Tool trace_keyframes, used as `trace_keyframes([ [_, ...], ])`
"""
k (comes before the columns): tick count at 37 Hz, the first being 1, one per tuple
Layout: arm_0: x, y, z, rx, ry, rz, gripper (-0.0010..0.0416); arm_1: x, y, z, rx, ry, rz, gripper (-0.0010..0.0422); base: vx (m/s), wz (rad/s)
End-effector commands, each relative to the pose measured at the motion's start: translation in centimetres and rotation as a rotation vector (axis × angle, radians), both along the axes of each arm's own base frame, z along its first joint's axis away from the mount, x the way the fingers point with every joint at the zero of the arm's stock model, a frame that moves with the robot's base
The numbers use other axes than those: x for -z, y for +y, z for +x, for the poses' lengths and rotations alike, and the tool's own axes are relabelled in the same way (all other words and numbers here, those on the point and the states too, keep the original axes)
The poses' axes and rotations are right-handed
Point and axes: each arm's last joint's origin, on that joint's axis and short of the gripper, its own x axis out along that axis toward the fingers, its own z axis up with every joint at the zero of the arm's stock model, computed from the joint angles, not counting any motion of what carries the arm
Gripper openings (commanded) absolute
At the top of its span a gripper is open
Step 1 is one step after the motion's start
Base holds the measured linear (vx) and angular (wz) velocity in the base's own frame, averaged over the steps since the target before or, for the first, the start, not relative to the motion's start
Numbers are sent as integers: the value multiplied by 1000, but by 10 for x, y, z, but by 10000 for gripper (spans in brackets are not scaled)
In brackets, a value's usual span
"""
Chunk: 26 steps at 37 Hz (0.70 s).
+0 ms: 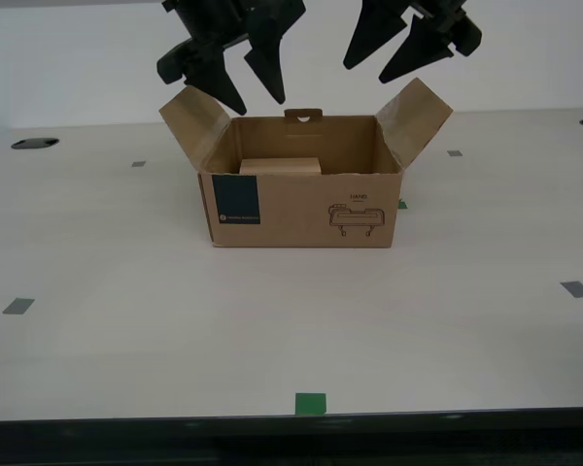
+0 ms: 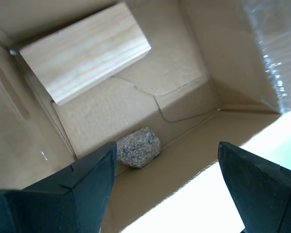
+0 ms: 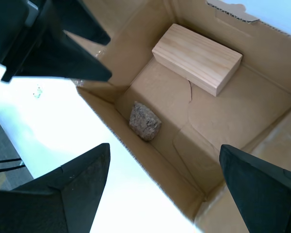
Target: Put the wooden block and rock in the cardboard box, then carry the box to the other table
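Note:
The cardboard box [image 1: 301, 209] stands with its flaps open on a smooth off-white table [image 1: 126, 320]. Inside it, the wooden block [image 3: 198, 57] lies along the back wall, and its top [image 1: 280, 167] shows in the exterior view. The rock [image 3: 144, 121] [image 2: 138, 147] rests on the box floor near the front wall, hidden in the exterior view. My first gripper [image 1: 367, 70] [image 3: 164, 148] hangs open and empty above the box's side at the exterior view's right. My second gripper [image 1: 257, 102] [image 2: 167, 145] hangs open and empty above the opposite side. The other table is out of view.
Grey tape squares [image 1: 17, 306] [image 1: 576, 288] and a green tape square [image 1: 310, 403] mark the tabletop. A dark round grommet [image 1: 34, 143] sits at the exterior view's far left. The table's front edge [image 1: 291, 424] runs along the bottom of the exterior view.

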Motion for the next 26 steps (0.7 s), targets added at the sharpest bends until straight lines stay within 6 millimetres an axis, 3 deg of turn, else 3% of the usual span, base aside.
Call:
trace_keyframes([
  [1,-13,-5,-7,25,-16,-41,306,-15,0,-1,30,-5,5,279,0,0],
  [15,-67,-20,-37,30,-37,-79,316,-80,5,-8,115,-102,-5,279,0,0],
  [26,-105,-30,-55,9,-78,-94,313,-121,20,-32,123,-183,-32,279,0,0],
])
